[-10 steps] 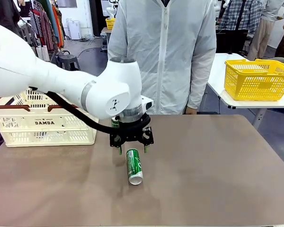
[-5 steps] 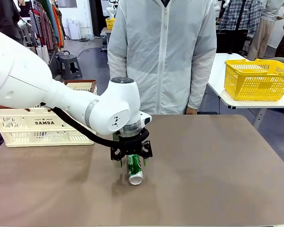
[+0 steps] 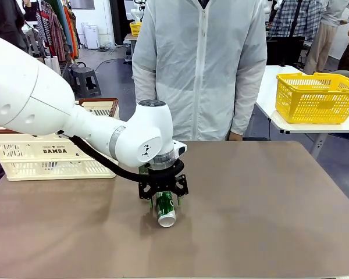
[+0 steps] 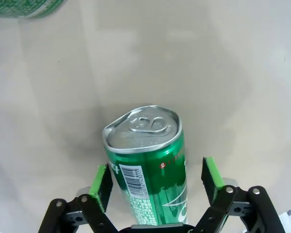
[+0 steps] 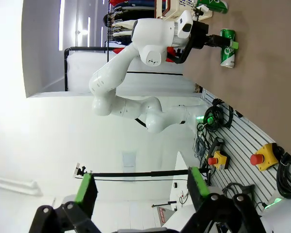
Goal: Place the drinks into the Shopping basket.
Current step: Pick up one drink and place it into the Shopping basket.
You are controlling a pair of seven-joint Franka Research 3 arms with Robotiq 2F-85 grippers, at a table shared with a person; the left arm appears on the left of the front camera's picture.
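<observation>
- Green metal can (image 3: 166,215) lies on brown tabletop (image 3: 267,203), half hidden beneath left gripper (image 3: 164,204), pads apart astride it.
- Cream slotted basket (image 3: 52,167) partly behind the arm (image 3: 75,122); bare table rightward; right gripper (image 5: 141,193) spread, empty.

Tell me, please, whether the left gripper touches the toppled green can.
Cannot tell. Left wrist view: one left gripper pad clears the toppled green can; the other meets its edge, no gap visible.

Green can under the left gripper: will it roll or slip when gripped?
Probably rolls if nudged: the green can lies on its side on the smooth table. The left gripper straddles its round wall, so closing should trap it, though slick metal may slip.
</observation>
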